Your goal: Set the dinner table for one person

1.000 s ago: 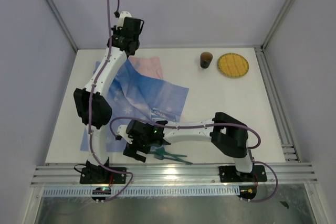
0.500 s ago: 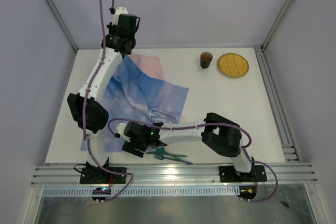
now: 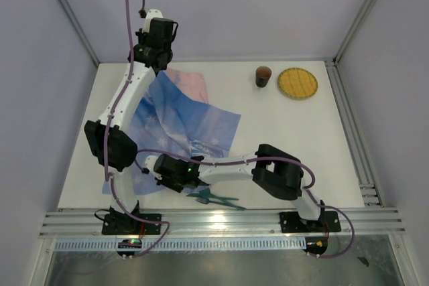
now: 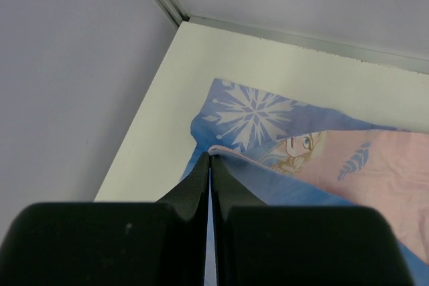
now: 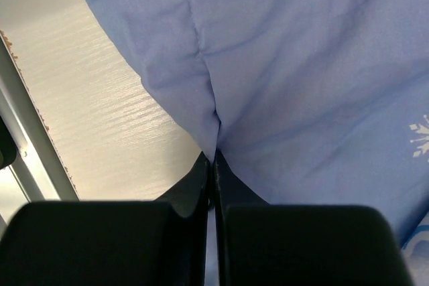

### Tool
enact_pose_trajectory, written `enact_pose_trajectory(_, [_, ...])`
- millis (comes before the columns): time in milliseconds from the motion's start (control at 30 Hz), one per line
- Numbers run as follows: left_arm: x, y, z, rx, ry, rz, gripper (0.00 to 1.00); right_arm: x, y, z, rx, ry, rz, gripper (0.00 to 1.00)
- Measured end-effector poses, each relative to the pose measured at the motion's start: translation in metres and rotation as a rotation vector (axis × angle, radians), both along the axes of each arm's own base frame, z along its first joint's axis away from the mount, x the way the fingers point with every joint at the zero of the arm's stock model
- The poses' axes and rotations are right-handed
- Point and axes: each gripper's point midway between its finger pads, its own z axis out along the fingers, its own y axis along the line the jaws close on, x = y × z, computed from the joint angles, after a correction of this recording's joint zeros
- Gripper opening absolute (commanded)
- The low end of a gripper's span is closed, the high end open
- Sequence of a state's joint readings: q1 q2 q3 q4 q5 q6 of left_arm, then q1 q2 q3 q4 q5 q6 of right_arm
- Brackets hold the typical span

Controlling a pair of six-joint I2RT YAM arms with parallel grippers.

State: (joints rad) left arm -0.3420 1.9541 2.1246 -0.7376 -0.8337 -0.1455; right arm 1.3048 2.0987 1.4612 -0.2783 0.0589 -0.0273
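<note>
The white dinner table (image 3: 288, 138) lies under the blue Elsa cloth (image 3: 194, 122) and stretches on to its right. The left gripper (image 4: 210, 160) pinches the cloth's far edge, jaws together; the right gripper (image 5: 213, 160) pinches its near edge.

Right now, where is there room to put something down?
Best is the bare table between the blue cloth, the brown cup and yellow plate at the back, and the right arm in front. The left side is crowded by cloth and the left arm.

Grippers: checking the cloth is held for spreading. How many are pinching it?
2. The left gripper pinches the cloth at its far edge; the right gripper pinches its near edge.
</note>
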Motion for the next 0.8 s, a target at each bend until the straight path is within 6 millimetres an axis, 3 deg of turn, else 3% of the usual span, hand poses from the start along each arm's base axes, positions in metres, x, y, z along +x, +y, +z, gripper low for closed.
enact_pose_trajectory(133, [-0.001,0.004,0.002,0.025,0.002,0.014,0.00,0.004,-0.005,0.001,-0.009,-0.018,-0.024,0.03])
enact_pose_trajectory(333, [0.004,0.013,0.005,0.092,-0.004,0.059,0.00,0.014,-0.048,0.018,-0.061,-0.074,-0.117,0.03])
enact_pose_trajectory(433, [0.009,0.015,0.002,0.098,0.000,0.070,0.00,0.031,-0.071,0.051,-0.028,-0.112,-0.212,0.03])
enact_pose_trajectory(633, [0.015,0.017,-0.010,0.086,0.013,0.090,0.00,0.101,-0.128,0.158,0.193,-0.205,-0.512,0.03])
enact_pose_trajectory(733, [0.017,0.016,-0.018,0.080,0.027,0.094,0.00,0.121,-0.155,0.190,0.236,-0.264,-0.614,0.03])
enact_pose_trajectory(800, [0.019,0.015,-0.023,0.082,0.037,0.095,0.00,0.127,-0.166,0.201,0.234,-0.295,-0.653,0.03])
